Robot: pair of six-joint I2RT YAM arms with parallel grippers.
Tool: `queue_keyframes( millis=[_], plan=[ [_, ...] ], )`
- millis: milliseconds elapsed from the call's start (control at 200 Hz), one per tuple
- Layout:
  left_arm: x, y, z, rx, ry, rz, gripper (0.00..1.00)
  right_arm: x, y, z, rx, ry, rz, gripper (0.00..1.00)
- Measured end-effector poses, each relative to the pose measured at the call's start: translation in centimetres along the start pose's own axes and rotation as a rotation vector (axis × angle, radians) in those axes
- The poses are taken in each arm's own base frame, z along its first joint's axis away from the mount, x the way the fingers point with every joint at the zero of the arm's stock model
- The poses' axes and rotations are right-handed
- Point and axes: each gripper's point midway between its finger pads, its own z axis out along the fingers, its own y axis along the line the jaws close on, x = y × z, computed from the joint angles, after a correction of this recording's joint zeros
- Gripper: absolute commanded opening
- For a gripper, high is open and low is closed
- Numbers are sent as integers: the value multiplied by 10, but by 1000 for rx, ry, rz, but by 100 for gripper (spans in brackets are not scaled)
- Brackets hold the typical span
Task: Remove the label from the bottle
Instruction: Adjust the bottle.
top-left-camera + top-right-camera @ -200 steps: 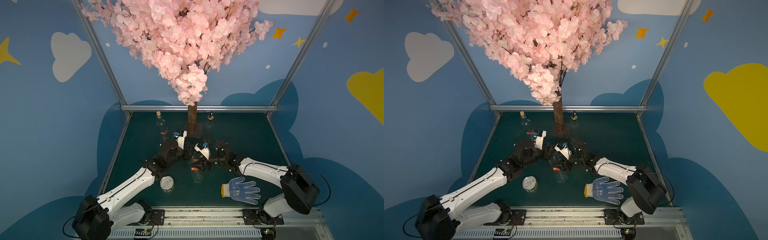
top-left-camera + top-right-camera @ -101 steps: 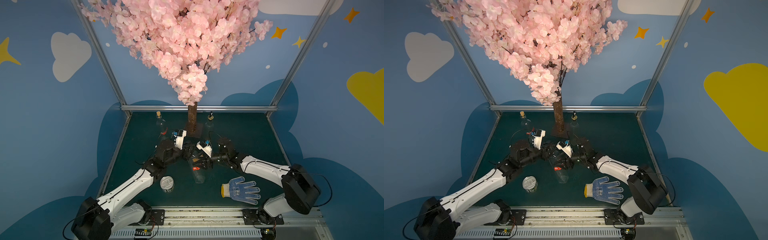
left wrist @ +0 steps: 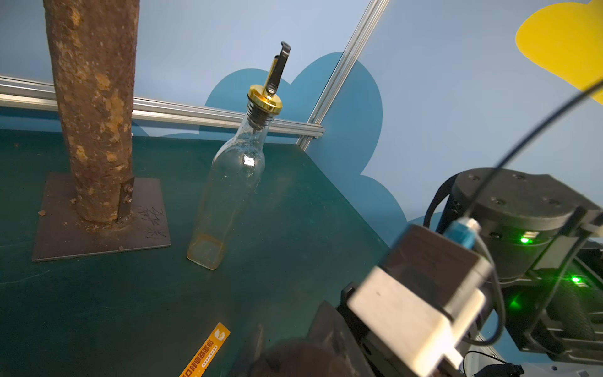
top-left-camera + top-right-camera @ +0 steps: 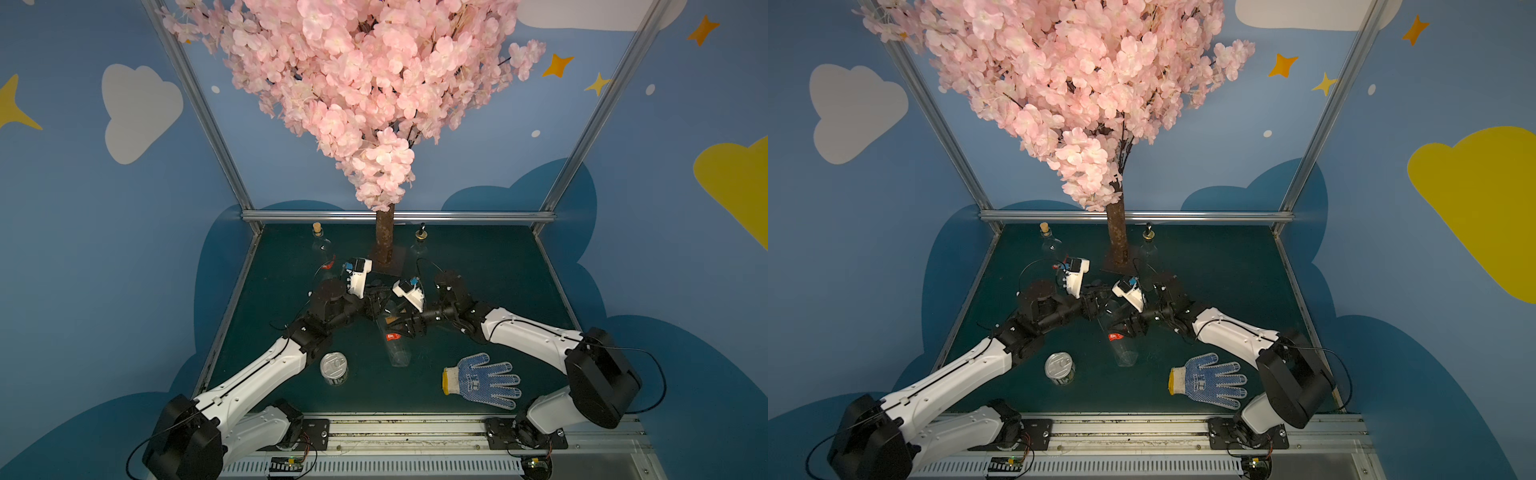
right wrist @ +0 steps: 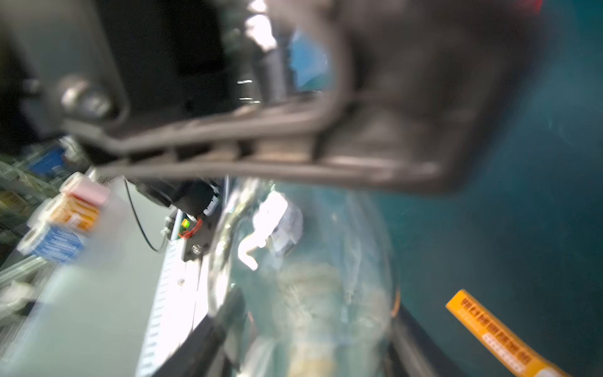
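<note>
In both top views a clear plastic bottle [image 4: 394, 353] lies on its side on the green tabletop [image 4: 478, 282] at frame centre. Nothing shows inside it, and a red label [image 4: 390, 336] sits on its middle. The left gripper [image 4: 376, 301] is at the bottle's upper end; its jaws are lost among dark shapes, so I cannot tell how they stand. The right gripper [image 4: 406, 328] meets the bottle from the right, at the label. A tin can [image 4: 333, 368] with its lid on stands lower left of the bottle, and a blue dotted glove [image 4: 482, 380] lies lower right. At the tabletop's upper edge a corked glass bottle [image 4: 319, 241] and a pourer bottle [image 4: 420, 245] flank the tree trunk [image 4: 384, 237].

In the left wrist view the pourer bottle stands upright at centre, empty but for a yellowish film at its base. An orange printed strip [image 3: 205, 352] lies flat on the tabletop at the bottom edge.

The right wrist view is blurred. The plastic bottle fills the lower centre between the right gripper's dark fingers [image 5: 225, 320], which stand wide on either side. Whether they press it I cannot tell. The strip lies at lower right, apart from the bottle.
</note>
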Motion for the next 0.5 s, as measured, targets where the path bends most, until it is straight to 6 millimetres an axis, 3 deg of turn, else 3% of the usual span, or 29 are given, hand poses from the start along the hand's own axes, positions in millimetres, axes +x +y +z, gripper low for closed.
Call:
queue_keyframes(
  millis=[135, 320, 496],
  plan=[
    [3, 10, 1, -72, 31, -43, 2, -9, -5, -5, 59, -19, -6, 89],
    [-18, 13, 0, -138, -9, -87, 2, -14, -3, -24, 162, -39, -27, 90],
    [-32, 18, 0, -191, -49, -140, 2, 5, 5, -27, 231, -10, -36, 90]
  ],
)
